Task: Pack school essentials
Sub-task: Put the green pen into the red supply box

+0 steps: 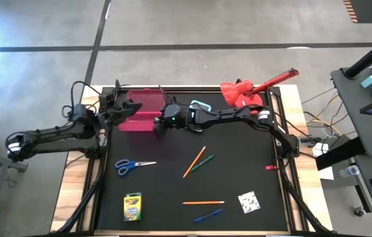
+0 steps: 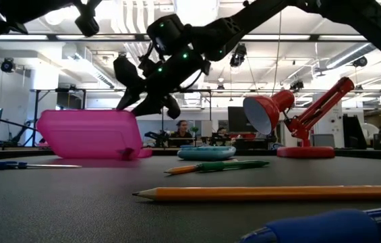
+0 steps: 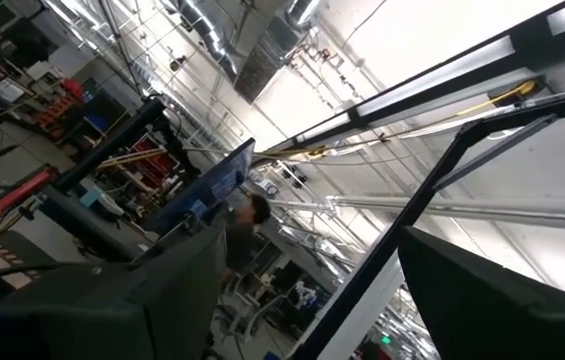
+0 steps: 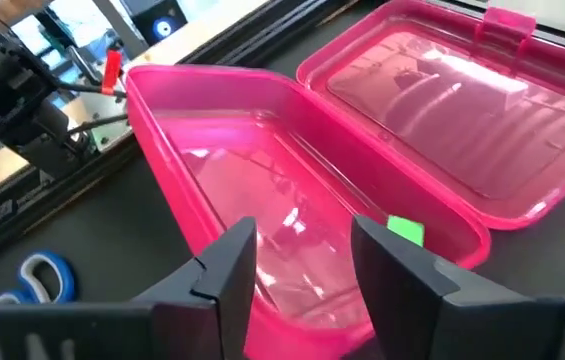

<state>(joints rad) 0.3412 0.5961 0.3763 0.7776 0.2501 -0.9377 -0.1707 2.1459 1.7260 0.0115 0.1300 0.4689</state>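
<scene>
A pink box (image 1: 136,109) lies open at the far left of the black mat, its lid (image 4: 462,110) folded back flat. My right gripper (image 4: 302,260) hovers open over the box's tray (image 4: 262,220). A tiny green bit (image 4: 407,232) shows right beside one fingertip, over the wall between tray and lid. My left gripper (image 3: 312,300) stands open just left of the box (image 1: 121,105) and points up at the ceiling. On the mat lie blue-handled scissors (image 1: 133,166), a crayon box (image 1: 132,206), orange and green pencils (image 1: 199,162), another orange pencil (image 1: 203,202), a blue pen (image 1: 208,214) and a white patterned square (image 1: 249,201). My right gripper has the green bit (image 4: 407,232) beside the outer edge of one fingertip (image 4: 382,240), not between the two fingers. Whether the finger touches it, I cannot tell.
A turquoise calculator (image 1: 201,105) lies just right of the box, under my right arm. A red desk lamp (image 1: 255,89) stands at the far right corner. A small red bit (image 1: 270,167) lies near the mat's right edge. An orange and a green pencil lie at the mat's middle.
</scene>
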